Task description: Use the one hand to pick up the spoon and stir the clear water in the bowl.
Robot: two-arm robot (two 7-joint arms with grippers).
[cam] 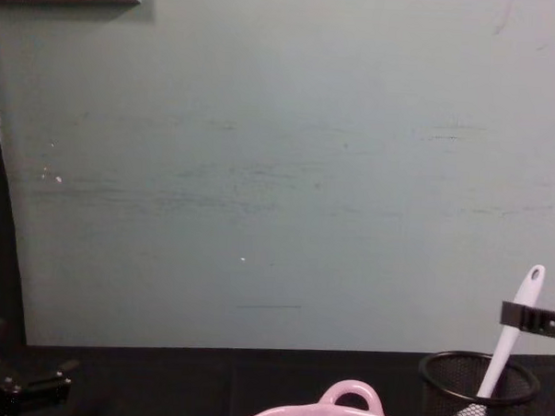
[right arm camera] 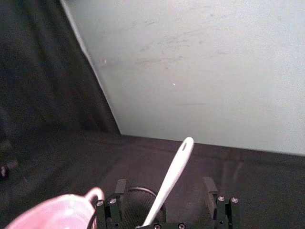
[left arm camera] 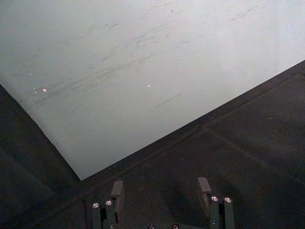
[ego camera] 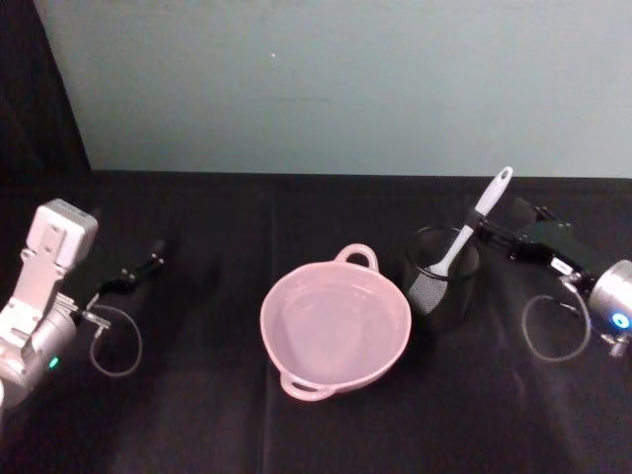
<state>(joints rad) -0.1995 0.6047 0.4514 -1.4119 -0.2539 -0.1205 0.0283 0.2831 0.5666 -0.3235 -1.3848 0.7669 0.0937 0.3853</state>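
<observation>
On my far left the left tool (ego camera: 155, 259) sits low over the black tabletop (ego camera: 197, 415), its jaws wide and holding nothing. The pink bowl (ego camera: 335, 331) is at centre, cut off by the chest view's lower edge. Right of it the spoon (ego camera: 472, 226) leans in the mesh cup (ego camera: 442, 277), blade visible inside. The right tool (ego camera: 491, 230) straddles the handle, jaws wide.

No legible text anywhere (no labels, brands, numbers).
</observation>
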